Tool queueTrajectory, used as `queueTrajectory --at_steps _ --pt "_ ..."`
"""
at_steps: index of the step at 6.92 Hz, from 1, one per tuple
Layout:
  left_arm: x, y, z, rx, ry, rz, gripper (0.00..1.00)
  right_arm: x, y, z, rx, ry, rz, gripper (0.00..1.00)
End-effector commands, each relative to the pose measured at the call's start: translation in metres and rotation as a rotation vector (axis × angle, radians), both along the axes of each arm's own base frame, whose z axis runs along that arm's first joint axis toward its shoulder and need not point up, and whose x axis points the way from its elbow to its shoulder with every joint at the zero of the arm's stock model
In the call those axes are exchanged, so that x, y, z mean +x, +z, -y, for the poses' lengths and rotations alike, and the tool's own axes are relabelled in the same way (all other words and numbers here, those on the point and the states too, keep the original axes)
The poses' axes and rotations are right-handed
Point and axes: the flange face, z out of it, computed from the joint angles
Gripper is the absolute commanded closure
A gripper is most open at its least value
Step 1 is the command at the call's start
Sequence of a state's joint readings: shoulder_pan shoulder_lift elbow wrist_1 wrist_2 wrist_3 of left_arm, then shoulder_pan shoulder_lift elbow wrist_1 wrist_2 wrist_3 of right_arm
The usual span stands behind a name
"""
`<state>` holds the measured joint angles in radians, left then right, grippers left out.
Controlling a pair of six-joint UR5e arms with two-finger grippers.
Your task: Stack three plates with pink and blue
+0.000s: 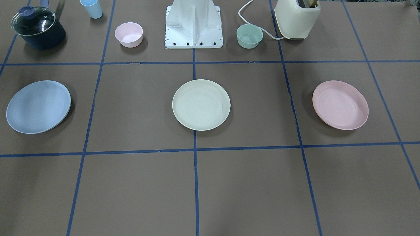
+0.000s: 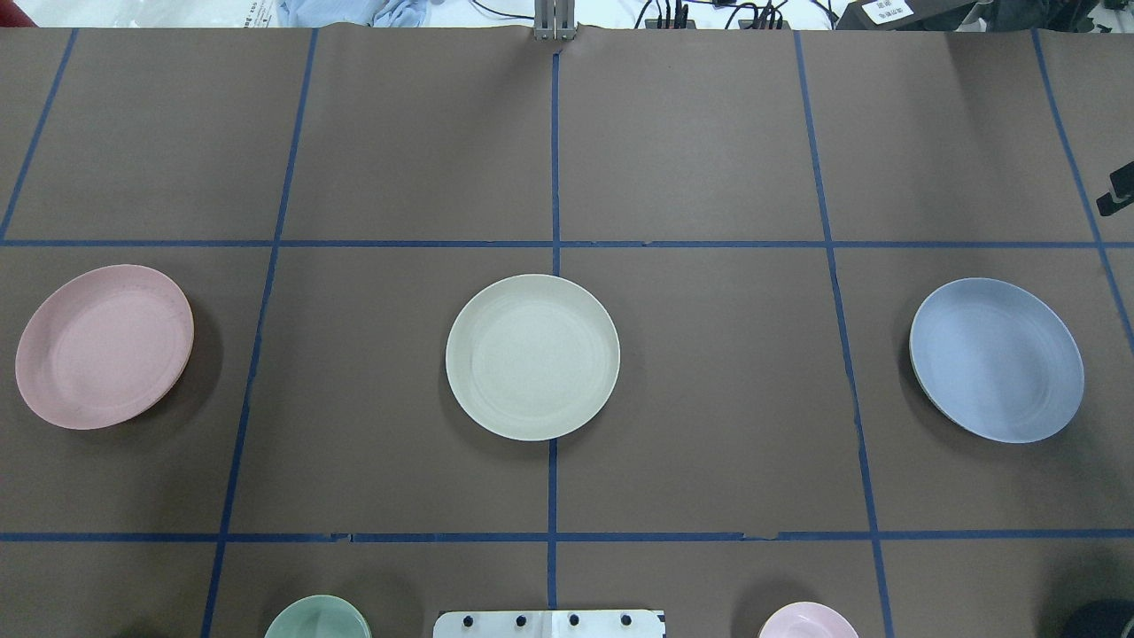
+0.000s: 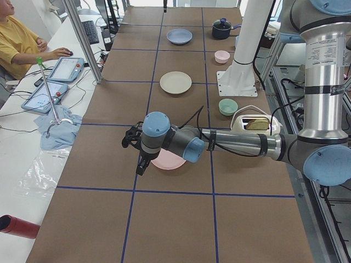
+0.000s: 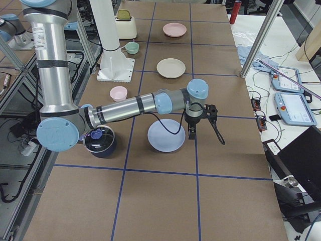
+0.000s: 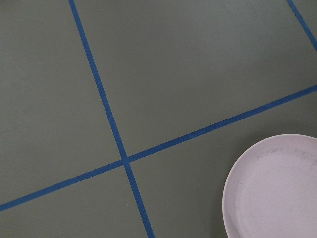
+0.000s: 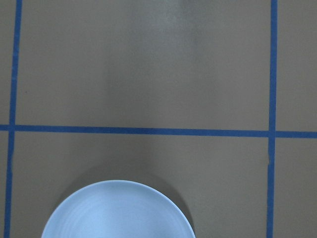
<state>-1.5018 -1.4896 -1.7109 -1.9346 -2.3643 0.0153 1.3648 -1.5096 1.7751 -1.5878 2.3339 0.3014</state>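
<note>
Three plates lie apart in a row on the brown table: the light blue plate [image 1: 38, 107] [image 2: 997, 359], the cream plate [image 1: 201, 105] [image 2: 532, 356] in the middle, and the pale pink plate [image 1: 340, 105] [image 2: 104, 346]. My left gripper [image 3: 138, 156] hangs above the table beside the pink plate [image 3: 167, 162], on its side away from the robot. My right gripper [image 4: 200, 125] hangs likewise beside the blue plate [image 4: 165, 135]. Both are open. The left wrist view shows the pink plate [image 5: 272, 191], the right wrist view the blue plate [image 6: 119, 213]; no fingers show there.
Near the robot base [image 1: 193, 26] stand a small pink bowl [image 1: 129, 34], a mint-green bowl [image 1: 249, 36], a cream toaster [image 1: 297, 18], a dark lidded pot [image 1: 37, 28] and a light blue cup [image 1: 92, 8]. Blue tape lines grid the table. An operator [image 3: 16, 44] sits at the far side.
</note>
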Motion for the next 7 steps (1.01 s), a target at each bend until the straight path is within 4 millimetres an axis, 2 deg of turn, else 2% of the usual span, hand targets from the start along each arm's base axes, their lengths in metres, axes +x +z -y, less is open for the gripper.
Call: queueTrajectory --at_steps 1,2,3,5,7 --pt "-0.001 0.001 -0.01 0.092 0.042 0.015 0.0 0.006 0.021 -0.017 -0.035 -0.006 0.008 0.0" --pt "0.001 0.029 -0.013 0.055 0.058 0.026 0.0 0.006 0.025 -0.017 -0.049 -0.002 0.009 0.0" --pt "0.001 0.043 -0.015 0.034 0.06 0.018 0.0 0.006 0.027 -0.017 -0.048 -0.003 0.002 0.0" --pt "0.002 0.048 -0.011 0.023 0.06 0.02 0.0 0.006 0.026 -0.016 -0.047 -0.002 0.0 0.0" --pt "0.004 0.077 -0.012 0.025 0.059 0.017 0.0 0.005 0.048 -0.011 -0.029 -0.003 0.009 0.0"
